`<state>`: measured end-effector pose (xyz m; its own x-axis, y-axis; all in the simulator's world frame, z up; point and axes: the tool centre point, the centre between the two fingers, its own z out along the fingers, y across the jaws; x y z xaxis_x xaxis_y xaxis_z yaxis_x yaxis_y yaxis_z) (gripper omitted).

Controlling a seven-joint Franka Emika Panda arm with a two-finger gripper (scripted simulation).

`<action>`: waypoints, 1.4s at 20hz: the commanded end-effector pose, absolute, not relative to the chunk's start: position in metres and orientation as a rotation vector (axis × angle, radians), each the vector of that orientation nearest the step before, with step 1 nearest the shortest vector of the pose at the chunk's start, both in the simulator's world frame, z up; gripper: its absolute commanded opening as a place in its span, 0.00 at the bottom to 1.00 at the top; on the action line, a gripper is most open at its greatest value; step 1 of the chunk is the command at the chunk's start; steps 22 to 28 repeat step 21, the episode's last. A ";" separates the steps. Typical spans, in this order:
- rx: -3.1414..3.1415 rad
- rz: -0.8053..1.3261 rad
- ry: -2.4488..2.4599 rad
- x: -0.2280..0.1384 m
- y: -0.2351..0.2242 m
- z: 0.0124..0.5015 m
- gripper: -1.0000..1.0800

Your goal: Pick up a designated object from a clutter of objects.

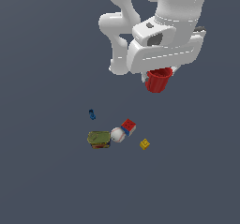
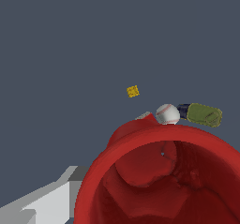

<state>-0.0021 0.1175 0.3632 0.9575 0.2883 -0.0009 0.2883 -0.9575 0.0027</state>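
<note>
Gripper: hanging high above the floor, carrying the red cup; fingers mostly hidden, apparently clamping its rim.
Progress: pick looking essentially done; cup hanging clear of the clutter.
Olive can: lying touching the baseball.
Red-blue cube: sitting against the baseball.
Yellow block, blue piece: lying apart, obstructing nothing.

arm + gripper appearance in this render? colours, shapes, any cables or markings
The arm is glossy white with rounded, bulbous links and dark grey recesses at the joints. The gripper has a boxy white body; its one visible finger is light grey and blocky. No cables visible; faint dashed seam lines on the white surfaces.
</note>
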 end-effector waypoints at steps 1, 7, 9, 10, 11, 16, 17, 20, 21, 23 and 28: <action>3.107 0.000 0.456 0.000 0.134 0.385 0.00; 3.108 0.000 0.457 0.006 0.162 0.419 0.00; 3.108 0.000 0.457 0.008 0.168 0.427 0.00; 3.108 0.000 0.457 0.008 0.171 0.430 0.00; 3.108 0.000 0.457 0.009 0.174 0.433 0.00; 3.109 0.000 0.457 0.011 0.182 0.443 0.00; 3.109 0.000 0.457 0.012 0.183 0.444 0.00; 3.109 0.000 0.457 0.012 0.184 0.446 0.00; 3.109 0.000 0.457 0.012 0.184 0.446 0.00; 3.109 0.000 0.457 0.012 0.184 0.446 0.00; 3.109 0.000 0.457 0.012 0.184 0.446 0.00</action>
